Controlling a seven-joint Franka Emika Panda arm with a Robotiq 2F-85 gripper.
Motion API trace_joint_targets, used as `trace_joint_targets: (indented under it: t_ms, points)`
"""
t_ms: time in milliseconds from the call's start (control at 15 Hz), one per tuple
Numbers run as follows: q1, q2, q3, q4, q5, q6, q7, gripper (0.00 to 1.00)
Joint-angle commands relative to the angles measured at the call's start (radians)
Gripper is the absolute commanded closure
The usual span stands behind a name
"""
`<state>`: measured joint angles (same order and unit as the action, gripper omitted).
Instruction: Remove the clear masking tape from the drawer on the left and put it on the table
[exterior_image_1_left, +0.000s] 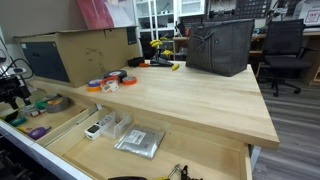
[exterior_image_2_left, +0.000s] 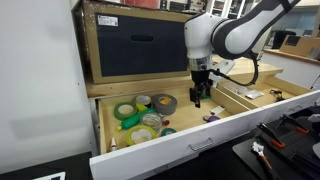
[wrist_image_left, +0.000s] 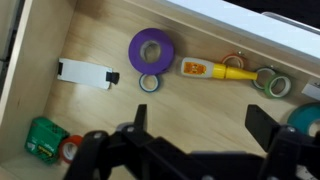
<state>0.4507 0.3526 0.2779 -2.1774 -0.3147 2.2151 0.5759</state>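
Note:
My gripper (exterior_image_2_left: 198, 100) hangs open and empty over the open narrow drawer (exterior_image_2_left: 200, 140), which has a pale wood floor and a white front edge. In the wrist view its two dark fingers (wrist_image_left: 200, 118) stand wide apart above bare drawer floor (wrist_image_left: 40, 40). A whitish tape roll (exterior_image_2_left: 151, 121) lies among green rolls and a grey roll (exterior_image_2_left: 163, 103), off to one side of the gripper. I cannot pick out the clear roll for certain in the wrist view. The wooden table (exterior_image_1_left: 190, 95) runs behind the drawers.
A purple roll (wrist_image_left: 150, 50), a small teal-rimmed ring (wrist_image_left: 148, 82), a yellow glue bottle (wrist_image_left: 205, 68) and a white tool (wrist_image_left: 85, 72) lie in the drawer. On the table are coloured tape rolls (exterior_image_1_left: 110, 82), a cardboard box (exterior_image_1_left: 75, 55) and a black bag (exterior_image_1_left: 220, 45). A wider drawer holds a clear organiser (exterior_image_1_left: 110, 127).

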Motion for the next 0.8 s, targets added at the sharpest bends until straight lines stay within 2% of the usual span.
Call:
trace_joint_targets:
  t_ms: [0,733]
  points:
    - [0.038,0.004,-0.017,-0.020,0.007,0.085,0.072,0.00]
    - [0.150,0.082,-0.081,0.003,-0.006,0.264,0.513,0.00]
